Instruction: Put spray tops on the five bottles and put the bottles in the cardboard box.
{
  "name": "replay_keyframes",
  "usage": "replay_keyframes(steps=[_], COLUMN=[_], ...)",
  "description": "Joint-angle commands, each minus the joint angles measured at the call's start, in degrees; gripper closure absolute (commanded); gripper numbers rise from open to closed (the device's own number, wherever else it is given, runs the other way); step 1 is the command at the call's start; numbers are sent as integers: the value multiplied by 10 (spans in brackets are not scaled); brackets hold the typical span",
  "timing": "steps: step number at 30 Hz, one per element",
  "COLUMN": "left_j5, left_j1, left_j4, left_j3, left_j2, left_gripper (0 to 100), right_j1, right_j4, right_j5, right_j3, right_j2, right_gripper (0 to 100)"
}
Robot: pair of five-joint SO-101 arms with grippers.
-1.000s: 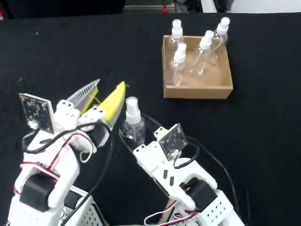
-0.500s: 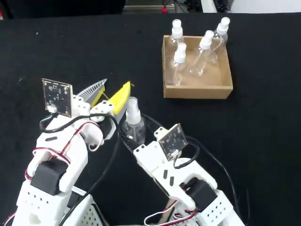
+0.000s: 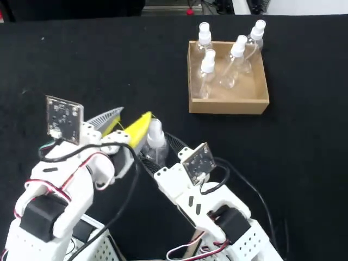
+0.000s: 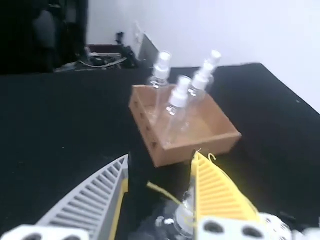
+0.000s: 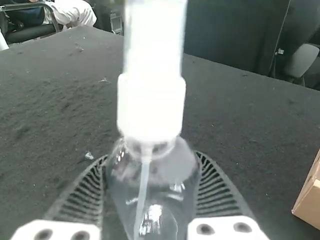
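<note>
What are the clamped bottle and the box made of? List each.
Bottle: probably clear glossy plastic; its inner tube shows through and it glints, though glass is possible. Box: matte brown cardboard, judging by dull flat walls.

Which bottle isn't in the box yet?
The bottle held by the right gripper, near the arms; the other four stand in the cardboard box.
</note>
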State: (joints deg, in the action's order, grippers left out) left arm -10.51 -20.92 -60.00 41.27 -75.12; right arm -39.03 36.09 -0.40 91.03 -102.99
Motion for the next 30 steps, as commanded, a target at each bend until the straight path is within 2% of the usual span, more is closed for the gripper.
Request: replay_keyframes(steps=[1,8,11,18,25,27,30], left_j5=[4,4,5,5,5,5,5], left_j1=[-61,-79,-57,121,254,291,335], left_j4=[-21,-25,-24,-20,-11,40,156], left_j3=[-30,-79,-76,-7,103,155,253], left_j2=[5,5,5,5,5,5,5], left_gripper=[803,805,805,801,800,800,800], right_j1=[-3,-3,-3,8,154,174,198], right_j4=[2,3,4,119,135,135,135], right_j5=[-5,-5,-4,16,63,66,63], right_j3=[-41,-41,-41,-131,-172,-178,-217], right_j2=[-69,-69,-69,-64,-53,-23,60], right_gripper=[920,920,920,919,921,921,921])
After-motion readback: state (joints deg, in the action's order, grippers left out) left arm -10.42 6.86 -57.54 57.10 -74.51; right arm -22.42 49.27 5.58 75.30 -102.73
